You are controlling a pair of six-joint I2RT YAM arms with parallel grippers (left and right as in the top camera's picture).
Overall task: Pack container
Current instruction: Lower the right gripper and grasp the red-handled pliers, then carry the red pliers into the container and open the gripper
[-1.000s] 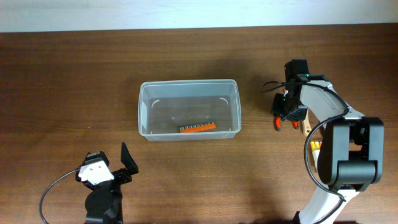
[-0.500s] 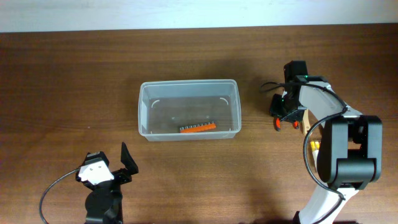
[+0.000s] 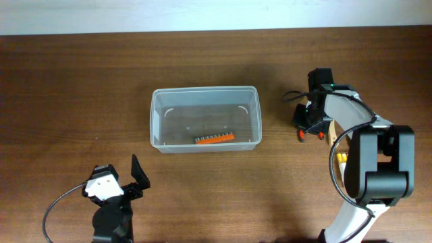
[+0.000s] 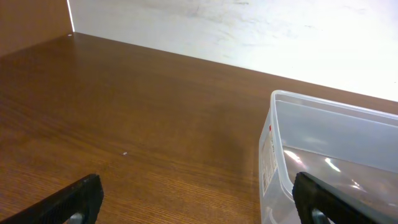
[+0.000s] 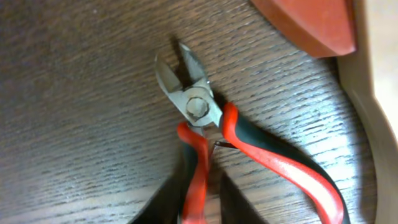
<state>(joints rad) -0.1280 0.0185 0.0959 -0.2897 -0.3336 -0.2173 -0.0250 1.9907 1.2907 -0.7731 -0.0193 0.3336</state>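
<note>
Between right claw (image 5: pixel 198 202) fingers: one red-and-black handle of the side cutters (image 5: pixel 205 121); the fingers show only as blurred dark shapes on either side of it.
State, right claw: cannot tell whether clenched on the handle or merely straddling it.
Lie of side cutters: flat on tabletop (image 5: pixel 74 93), blades pointing away from the claw.
Beyond the blades: red-brown object (image 5: pixel 305 18), only partly in frame.
State, left claw (image 4: pixel 196 199): released, fingers wide apart, nothing between.
Position of container (image 4: pixel 270 162): ahead and right of left claw, well apart from right claw; upright, orange bit strip (image 3: pixel 216 138) inside.
</note>
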